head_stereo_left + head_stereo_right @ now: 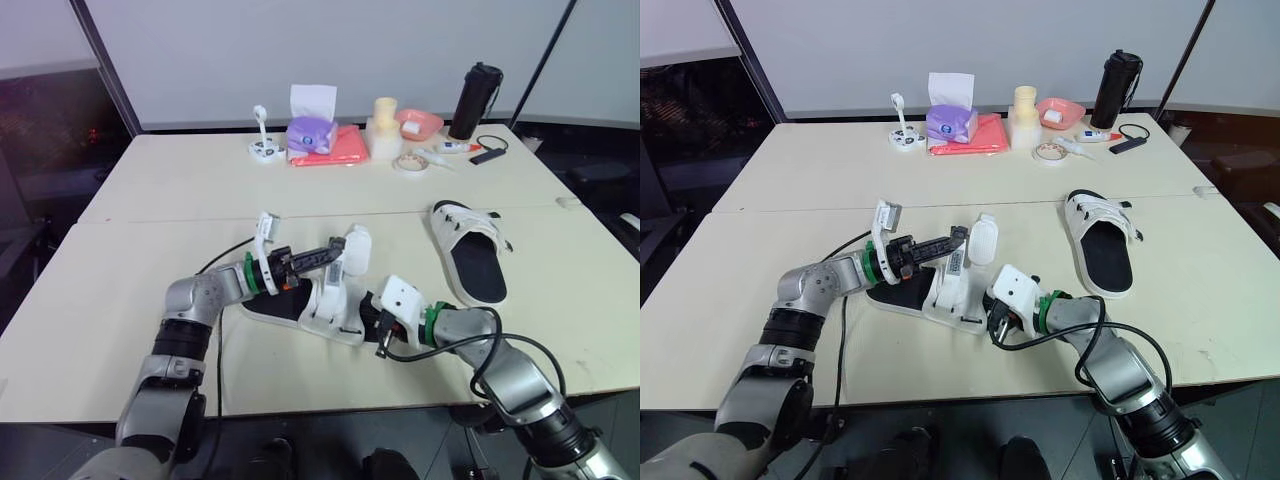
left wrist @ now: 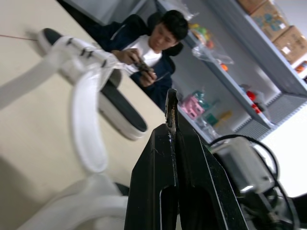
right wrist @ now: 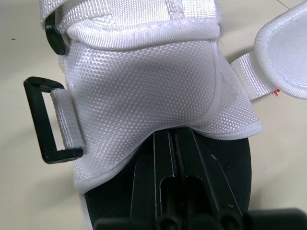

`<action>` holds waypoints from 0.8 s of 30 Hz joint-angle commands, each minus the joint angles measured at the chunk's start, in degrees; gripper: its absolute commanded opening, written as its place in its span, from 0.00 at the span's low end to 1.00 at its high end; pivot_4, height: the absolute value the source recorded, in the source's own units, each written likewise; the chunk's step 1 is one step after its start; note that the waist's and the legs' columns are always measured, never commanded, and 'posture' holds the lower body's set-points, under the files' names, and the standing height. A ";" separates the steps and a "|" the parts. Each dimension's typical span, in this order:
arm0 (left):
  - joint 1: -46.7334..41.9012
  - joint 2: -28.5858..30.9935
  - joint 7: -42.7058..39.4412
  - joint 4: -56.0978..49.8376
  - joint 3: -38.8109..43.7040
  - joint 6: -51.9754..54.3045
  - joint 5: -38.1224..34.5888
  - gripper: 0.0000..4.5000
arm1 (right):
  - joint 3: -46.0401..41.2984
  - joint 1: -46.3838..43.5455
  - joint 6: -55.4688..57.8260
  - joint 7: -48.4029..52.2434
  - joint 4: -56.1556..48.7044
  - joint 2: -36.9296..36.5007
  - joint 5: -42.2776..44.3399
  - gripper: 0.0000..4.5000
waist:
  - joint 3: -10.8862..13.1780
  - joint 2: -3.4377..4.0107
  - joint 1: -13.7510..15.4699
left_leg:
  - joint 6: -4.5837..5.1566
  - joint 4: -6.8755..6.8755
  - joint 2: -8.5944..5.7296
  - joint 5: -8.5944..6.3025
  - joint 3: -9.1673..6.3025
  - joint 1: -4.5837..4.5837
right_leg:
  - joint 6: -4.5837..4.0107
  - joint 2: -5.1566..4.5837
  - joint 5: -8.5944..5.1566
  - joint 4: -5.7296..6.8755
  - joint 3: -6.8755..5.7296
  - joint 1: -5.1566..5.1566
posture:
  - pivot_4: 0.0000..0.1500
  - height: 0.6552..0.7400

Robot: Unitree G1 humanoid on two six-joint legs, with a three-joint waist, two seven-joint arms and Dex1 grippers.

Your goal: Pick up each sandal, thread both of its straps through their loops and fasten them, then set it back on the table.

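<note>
Left tool has its two black fingers pressed together, pinching a thin strip at their tips. The head views place that grip at the white strap of the near sandal, which stands lifted above the shoe. This sandal lies on the front part of the desk between the two arms, its black footbed up and its white upper toward the robot's right.

The right tool rests on the footbed at the other end of the same sandal. Its fingers lie close against each other, and their tips are tucked under the edge of the white mesh upper, so I cannot tell whether any fabric is caught between them. In the right wrist view a black rectangular loop hangs from a short white tab at the side of the upper, with the desk showing through its opening. A rounded strap end lies loose on the opposite side.

The second sandal sits flat on the desk to the robot's right, well apart from both tools.

Along the far edge stand a purple tissue box on a red cloth, a pink bowl, a tape roll and a black bottle. A seated person appears beyond the desk in the left wrist view.
</note>
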 commanded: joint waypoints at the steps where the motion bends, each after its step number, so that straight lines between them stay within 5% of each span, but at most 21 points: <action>1: -1.84 -0.61 -1.30 4.16 -0.01 -3.51 2.63 0.01 | 1.56 1.93 2.24 0.61 0.79 -1.20 -0.80 0.00 | 0.00 0.00 -0.01 | 0.00 0.00 0.00 0.00 0.00 0.00 | 0.00 0.00 0.00 0.00 0.00 0.00 | 1.00 1.00; 17: -3.24 -1.96 -3.20 18.61 -1.85 -11.68 14.26 0.01 | 1.66 1.98 2.52 0.54 0.60 -1.41 -1.03 0.00 | -0.04 -0.04 0.18 | 0.00 0.04 -0.03 0.00 -0.02 0.02 | 0.02 0.00 0.00 0.00 -0.16 0.11 | 1.00 1.00; 20: -2.36 -1.53 -1.90 16.88 -0.59 -9.70 13.79 0.22 | 1.74 1.92 2.33 0.50 0.83 -1.28 -1.08 0.00 | -0.04 -0.04 0.10 | 0.00 0.04 -0.02 0.00 -0.03 0.03 | 0.02 0.00 0.00 0.01 -0.16 0.11 | 1.00 1.00; 24: -0.44 -1.15 0.22 12.33 0.37 -7.30 13.18 0.66 | 2.22 1.77 1.91 0.49 1.27 -1.10 -1.41 0.00 | -0.11 -0.03 0.03 | 0.00 0.03 -0.02 0.00 -0.03 0.05 | 0.02 0.00 0.00 0.01 -0.16 0.13 | 1.00 1.00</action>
